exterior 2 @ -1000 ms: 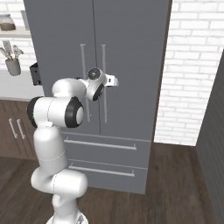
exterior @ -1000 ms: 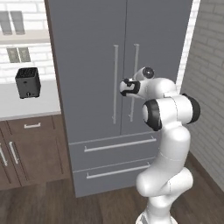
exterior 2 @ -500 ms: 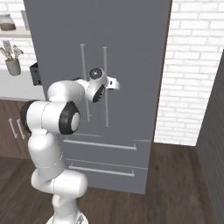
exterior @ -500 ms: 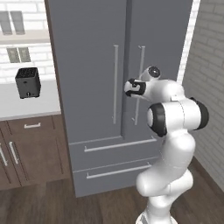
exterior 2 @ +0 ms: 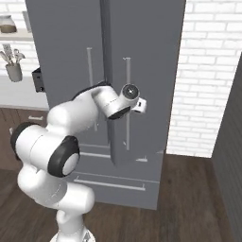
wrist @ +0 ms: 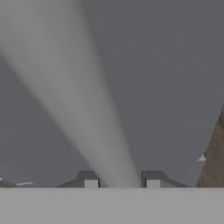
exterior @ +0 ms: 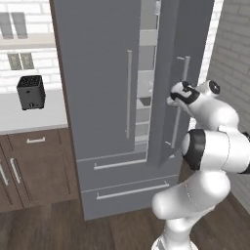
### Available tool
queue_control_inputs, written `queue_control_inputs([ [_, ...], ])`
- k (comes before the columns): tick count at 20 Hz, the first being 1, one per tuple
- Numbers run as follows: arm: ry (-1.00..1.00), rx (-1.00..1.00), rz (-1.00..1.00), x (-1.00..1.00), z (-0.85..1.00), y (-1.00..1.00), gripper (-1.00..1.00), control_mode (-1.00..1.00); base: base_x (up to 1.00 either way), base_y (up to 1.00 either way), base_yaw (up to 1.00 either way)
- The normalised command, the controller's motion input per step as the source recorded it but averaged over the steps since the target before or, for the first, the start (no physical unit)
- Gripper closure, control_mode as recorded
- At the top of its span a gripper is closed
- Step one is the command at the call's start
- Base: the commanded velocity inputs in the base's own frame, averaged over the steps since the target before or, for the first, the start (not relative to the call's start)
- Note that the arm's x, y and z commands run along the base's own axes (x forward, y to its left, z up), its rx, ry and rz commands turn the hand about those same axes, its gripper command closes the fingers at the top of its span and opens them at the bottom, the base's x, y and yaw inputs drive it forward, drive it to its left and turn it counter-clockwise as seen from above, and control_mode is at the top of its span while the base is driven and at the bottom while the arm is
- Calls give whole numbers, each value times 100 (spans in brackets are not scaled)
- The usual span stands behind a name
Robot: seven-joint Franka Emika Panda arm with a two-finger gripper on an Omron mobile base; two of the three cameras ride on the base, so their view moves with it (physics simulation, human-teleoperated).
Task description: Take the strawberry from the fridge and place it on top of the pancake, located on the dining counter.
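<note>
The tall grey fridge [exterior: 102, 73] fills the middle of the left base view. Its right door [exterior: 168, 58] stands a little way open, with pale shelves [exterior: 145, 83] showing in the gap. The robot's dark two-finger gripper [wrist: 121, 180] is clamped on that door's long silver bar handle [wrist: 83, 109], one fingertip [wrist: 90, 179] on each side. A black toaster [exterior: 31, 92] sits on the white wall counter [exterior: 29, 117] at the left.

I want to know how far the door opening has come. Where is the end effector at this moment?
In the left base view the end effector is closed on the bar handle of the fridge's right door, which stands ajar beside the left door.
</note>
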Motion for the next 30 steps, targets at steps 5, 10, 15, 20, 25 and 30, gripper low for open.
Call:
queue_control_inputs([
  [5, 0, 29, 5, -87, 12, -99, 100, -100, 0, 0, 0],
  [10, 0, 10, 2, -43, 9, -73, 100, -100, 0, 0, 0],
  [15, 0, 7, 0, -40, 5, -88, 100, -100, 0, 0, 0],
  [20, -4, 6, -1, -63, 5, -37, -100, -100, 0, 0, 0],
  [25, -7, -13, -8, -99, 24, 47, -100, -100, 0, 0, 0],
  [30, 12, -53, -6, -42, 44, 100, -100, -100, 0, 0, 0],
])
